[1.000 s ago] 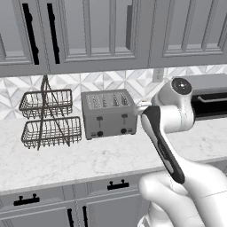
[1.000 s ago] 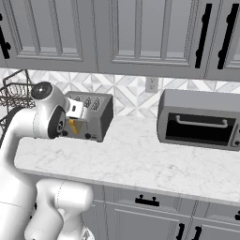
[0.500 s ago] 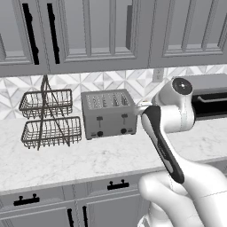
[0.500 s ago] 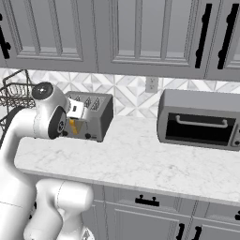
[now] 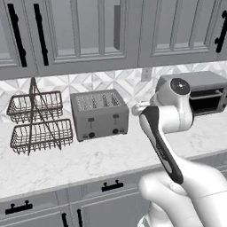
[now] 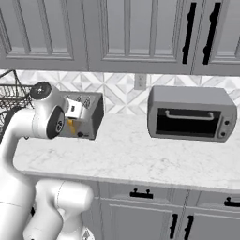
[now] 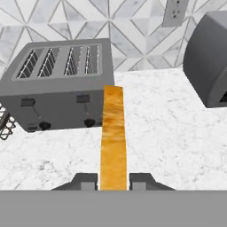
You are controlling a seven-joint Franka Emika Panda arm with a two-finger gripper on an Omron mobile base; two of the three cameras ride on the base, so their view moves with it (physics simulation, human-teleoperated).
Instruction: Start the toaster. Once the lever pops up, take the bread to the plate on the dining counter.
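The grey four-slot toaster [image 5: 99,115] [image 6: 91,119] [image 7: 57,84] stands on the marble worktop against the tiled wall, with both black levers high on its front. Its slots look empty from above. My gripper [image 7: 113,181] [image 6: 72,123] hangs over the worktop in front of the toaster, to its right, and is shut on the bread [image 7: 113,133] [image 6: 71,125]. The slice shows edge-on as a golden-orange strip between the fingertips [image 7: 87,181]. The plate and the dining counter are out of view.
A dark grey toaster oven [image 5: 199,91] [image 6: 192,112] [image 7: 208,57] sits to the toaster's right. A two-tier wire basket rack [image 5: 37,122] [image 6: 11,96] stands to its left. Wall cabinets hang overhead. Bare marble worktop [image 5: 66,159] lies in front.
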